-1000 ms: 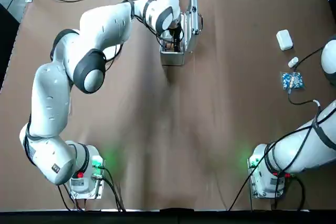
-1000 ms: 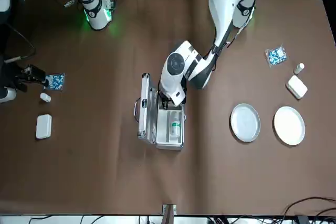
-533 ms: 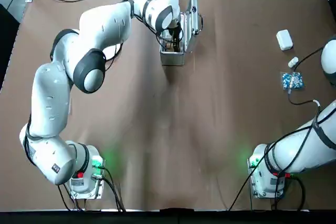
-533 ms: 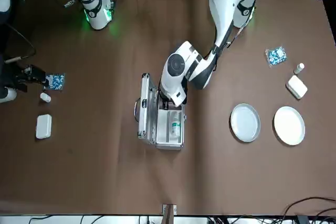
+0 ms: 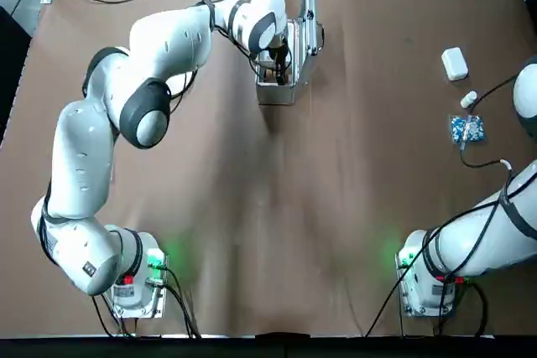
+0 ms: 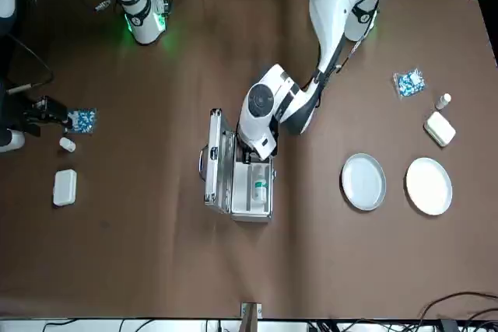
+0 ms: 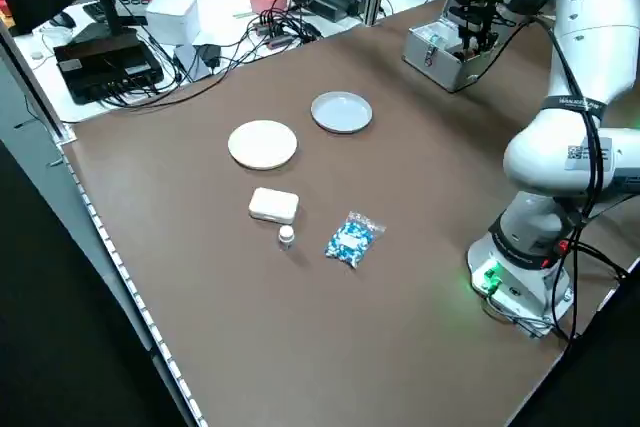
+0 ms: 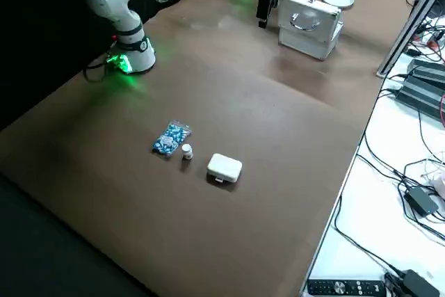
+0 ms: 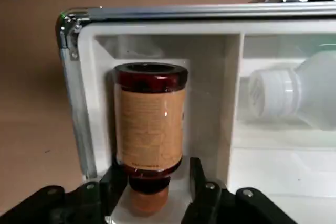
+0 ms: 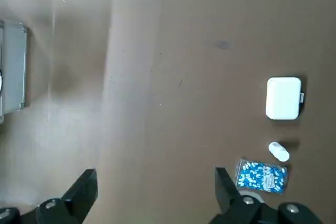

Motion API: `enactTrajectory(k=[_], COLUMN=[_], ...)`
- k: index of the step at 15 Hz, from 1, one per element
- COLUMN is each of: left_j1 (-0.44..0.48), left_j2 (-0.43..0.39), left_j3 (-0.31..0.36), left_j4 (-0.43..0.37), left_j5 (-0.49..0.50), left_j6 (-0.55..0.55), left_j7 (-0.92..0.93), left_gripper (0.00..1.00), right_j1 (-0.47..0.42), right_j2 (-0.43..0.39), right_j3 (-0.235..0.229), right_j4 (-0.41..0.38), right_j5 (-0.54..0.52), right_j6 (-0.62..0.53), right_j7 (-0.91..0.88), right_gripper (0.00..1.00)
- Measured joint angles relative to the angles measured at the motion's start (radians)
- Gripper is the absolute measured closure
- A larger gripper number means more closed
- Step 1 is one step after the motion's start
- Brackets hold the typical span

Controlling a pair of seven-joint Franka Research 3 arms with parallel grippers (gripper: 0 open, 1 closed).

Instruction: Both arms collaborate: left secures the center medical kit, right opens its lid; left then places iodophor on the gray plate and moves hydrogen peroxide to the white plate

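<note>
While the medical kit (image 6: 250,184) stands on the tabletop (image 6: 311,262) with its lid (image 6: 218,162) open toward the robot's right, the left claw (image 9: 156,174) is positioned over the open case, at the end of the case nearer the robot. Its two fingers are spread, one on each side of the neck and cap end of the iodophor (image 9: 149,129). Visible gaps separate the fingers from the neck, and nothing is pinched. The iodophor lies on its side in a compartment of the case, its labelled body extending out beyond the fingertips. The hydrogen peroxide (image 9: 317,87) lies across a divider (image 9: 234,108) in the neighboring section, clear of the left claw, with its white cap directed toward the divider. The gray plate (image 6: 363,182) rests on the tabletop to the robot's left of the case, apart from it; the white plate (image 6: 429,186) is located just beside the gray plate, on the side farther from the case. The right claw (image 10: 156,176) is held above the tabletop on the robot's right, well apart from the case. Its fingers are spread with nothing between them; a blue-white packet (image 10: 261,176) appears to lie beneath or near one finger, the exact clearance being hard to judge. A small white vial (image 10: 279,151) and a white rounded box (image 10: 283,98) lie near that packet. A second packet (image 7: 353,239), vial (image 7: 286,237) and white box (image 7: 273,205) are grouped on the robot's left.
</note>
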Motion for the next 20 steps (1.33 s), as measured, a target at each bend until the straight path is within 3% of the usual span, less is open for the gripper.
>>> enactTrajectory(k=[4,7,15,20], left_j1=[-0.001,-0.004,0.001,0.052], left_j2=[0.003,0.004,0.001,-0.05], left_j3=[-0.001,-0.004,-0.003,-0.006], left_j4=[0.0,0.0,0.007,0.019], left_j5=[0.0,0.0,0.0,0.0], left_j6=[-0.004,-0.007,-0.008,-0.012], left_j7=[0.0,-0.001,-0.018,-0.018], left_gripper=[0.48,0.67,0.67,0.67], right_j1=[0.0,0.0,0.0,0.0], right_j2=[0.0,0.0,0.0,0.0], right_j3=[0.0,-0.001,0.0,0.0], right_j4=[0.0,0.0,0.0,0.0], right_j5=[-0.002,-0.01,-0.016,-0.019], right_j6=[0.0,0.002,0.002,0.002], right_j7=[0.0,0.0,0.0,0.0], right_gripper=[0.01,0.01,0.01,0.01])
